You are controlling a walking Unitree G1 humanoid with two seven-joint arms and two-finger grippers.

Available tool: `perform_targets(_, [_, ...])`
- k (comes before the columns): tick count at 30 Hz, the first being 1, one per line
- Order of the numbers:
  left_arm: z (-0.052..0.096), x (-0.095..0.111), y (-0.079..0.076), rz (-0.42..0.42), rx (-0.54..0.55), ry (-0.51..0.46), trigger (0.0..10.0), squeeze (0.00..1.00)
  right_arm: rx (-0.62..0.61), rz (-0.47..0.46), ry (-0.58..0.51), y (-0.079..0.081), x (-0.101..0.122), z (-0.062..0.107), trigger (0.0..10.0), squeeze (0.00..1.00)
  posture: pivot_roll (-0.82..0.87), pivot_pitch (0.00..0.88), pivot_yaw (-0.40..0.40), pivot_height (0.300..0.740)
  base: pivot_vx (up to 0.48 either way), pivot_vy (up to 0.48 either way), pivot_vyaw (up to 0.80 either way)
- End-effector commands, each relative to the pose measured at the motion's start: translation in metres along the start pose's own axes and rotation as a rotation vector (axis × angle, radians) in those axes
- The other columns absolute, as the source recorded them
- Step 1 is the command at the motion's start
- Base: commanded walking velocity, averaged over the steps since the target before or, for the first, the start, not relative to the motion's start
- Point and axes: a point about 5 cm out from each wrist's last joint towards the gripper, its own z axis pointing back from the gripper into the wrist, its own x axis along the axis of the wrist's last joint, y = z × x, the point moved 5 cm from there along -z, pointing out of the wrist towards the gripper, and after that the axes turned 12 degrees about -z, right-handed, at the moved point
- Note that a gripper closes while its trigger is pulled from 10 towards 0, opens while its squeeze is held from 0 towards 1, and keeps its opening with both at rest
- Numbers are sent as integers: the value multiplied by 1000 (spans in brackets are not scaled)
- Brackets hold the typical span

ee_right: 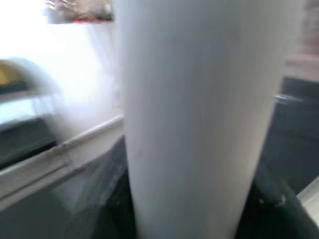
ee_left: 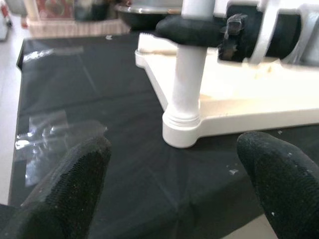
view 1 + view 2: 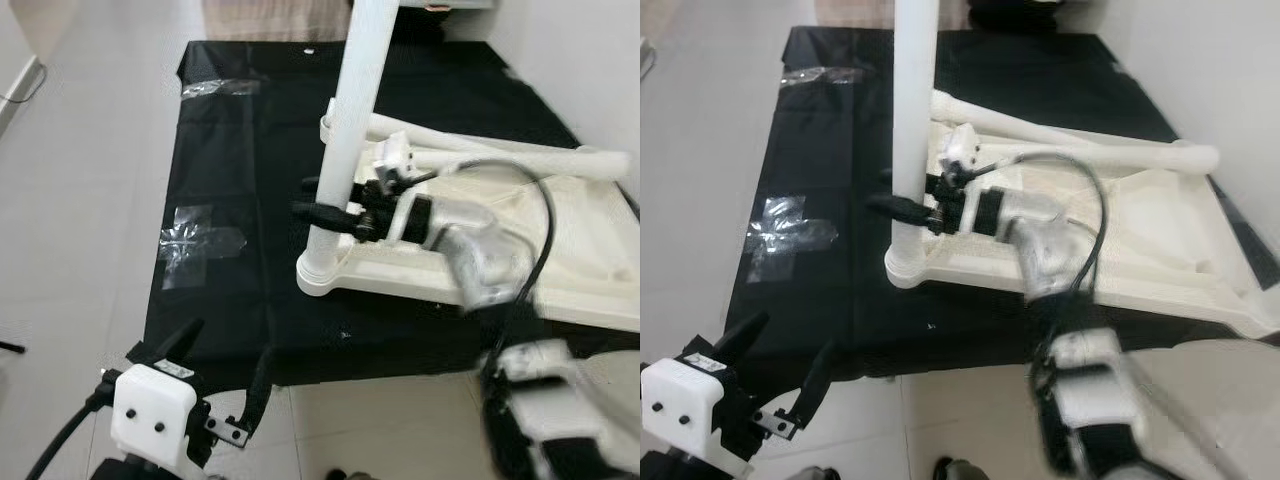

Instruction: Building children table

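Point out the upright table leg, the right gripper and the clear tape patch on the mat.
upright table leg (image 3: 345, 110), left eye view, mid-shaft above the grip.
right gripper (image 3: 330, 213), left eye view, black fingers closed round the leg.
clear tape patch (image 3: 200, 243), left eye view, centre of the crinkled patch.

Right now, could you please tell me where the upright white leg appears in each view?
Left eye: leg right of centre, rising from the tabletop corner, right gripper clamped on it.
Right eye: leg left of centre.
Left wrist: its lower part at centre.
Right wrist: leg close up, centre.
Shared landmark: black mat.
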Motion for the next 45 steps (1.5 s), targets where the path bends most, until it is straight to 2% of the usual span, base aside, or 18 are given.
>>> perform_targets(1, [1, -1, 0, 8, 1, 12, 10000, 0, -298, -24, 252, -22, -63, 37, 0, 0, 138, 213, -136, 740, 0, 0, 0])
perform_targets(5, [-2, -2, -1, 18, 1, 17, 10000, 0, -246, -26, 242, 7, -66, 26, 0, 0, 127, 202, -132, 740, 0, 0, 0])
perform_targets(7, [-2, -2, -1, 18, 1, 17, 10000, 0, -246, -26, 242, 7, -66, 26, 0, 0, 127, 202, -132, 740, 0, 0, 0])
perform_targets(8, [-3, -2, -2, 21, -1, 16, 10000, 0, -219, -18, 216, 8, -58, 15, 2196, 0, 119, 195, -128, 740, 0, 0, 0])
perform_targets(9, [-5, -2, -3, 25, -4, 12, 10000, 0, -188, -5, 167, 7, -42, 3, 10000, 0, 114, 188, -123, 740, 0, 0, 0])
perform_targets(13, [-8, -2, -4, 31, -4, 7, 10000, 0, -147, -19, 95, 6, -18, -9, 10000, 0, 114, 187, -120, 740, 0, 0, 0])
perform_targets(14, [-9, -2, -3, 35, -1, 4, 10000, 0, -92, -60, 70, 8, -9, -11, 10000, 1000, 113, 184, -115, 740, 0, 0, 0])
perform_targets(15, [-10, -2, -3, 39, 1, 2, 10000, 0, 48, -96, 48, 16, 3, -11, 10000, 1000, 113, 184, -115, 740, 0, 0, 0])
perform_targets(18, [-11, -2, -3, 43, 2, 1, 10000, 0, 193, -122, 26, 27, 17, -6, 10000, 1000, 113, 184, -115, 740, 0, 0, 0])
perform_targets(19, [-11, -2, -3, 49, 3, 1, 10000, 0, 307, -65, 35, 31, 24, -2, 10000, 1000, 109, 179, -98, 740, 0, 0, 0])
perform_targets(20, [-11, -2, -3, 49, 3, 1, 10000, 0, 307, -65, 35, 31, 24, -2, 10000, 1000, 109, 179, -98, 740, 0, 0, 0])
perform_targets(21, [-12, -2, -3, 55, 2, 1, 10000, 0, 462, 21, 79, 32, 28, 6, 10000, 710, 111, 179, -99, 740, 0, 0, 0])
perform_targets(23, [-13, -2, -4, 56, 1, 1, 10000, 0, 516, 44, 102, 32, 29, 9, 10000, 710, 111, 179, -99, 740, 0, 0, 0])
perform_targets(24, [-13, -1, -4, 55, 1, 1, 10000, 0, 539, 59, 122, 28, 29, 7, 10000, 0, 121, 179, -102, 740, 0, 0, 0])
perform_targets(37, [-10, 1, -3, 49, 4, 8, 10000, 0, 764, 41, 145, 26, 64, -19, 10000, 0, 150, 189, -102, 740, 0, 0, 0])
perform_targets(38, [-10, 1, -3, 50, 5, 10, 10000, 0, 793, 33, 149, 28, 65, -19, 1451, 0, 154, 194, -101, 740, 0, 0, 0])
perform_targets(39, [-10, 1, -3, 50, 6, 12, 10000, 0, 840, 16, 164, 30, 65, -16, 0, 0, 155, 198, -100, 740, 0, 0, 0])
perform_targets(45, [-9, 0, -3, 55, 8, 17, 10000, 0, 886, 1, 215, 26, 57, -9, 0, 0, 143, 198, -99, 740, 0, 0, 0])
